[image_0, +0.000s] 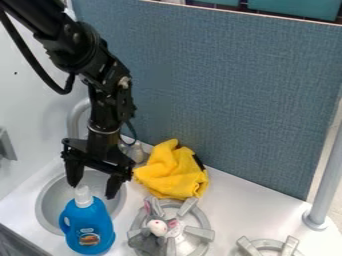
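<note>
The gripper hangs over the round sink at the left, its two fingers spread wide and open. Just below and between the fingers is the white cap of a blue plastic bottle, which stands upright at the sink's front edge. Whether the fingers touch the cap I cannot tell. To the right of the gripper, a crumpled yellow cloth lies against the blue panel. A grey plush toy with a white face and pink ears rests on the grey burner in front of the cloth.
A grey faucet curves up behind the sink, next to the arm. The blue fabric panel borders the white counter at the back. Part of a second burner shows at the lower right, and a grey pole stands at the right edge.
</note>
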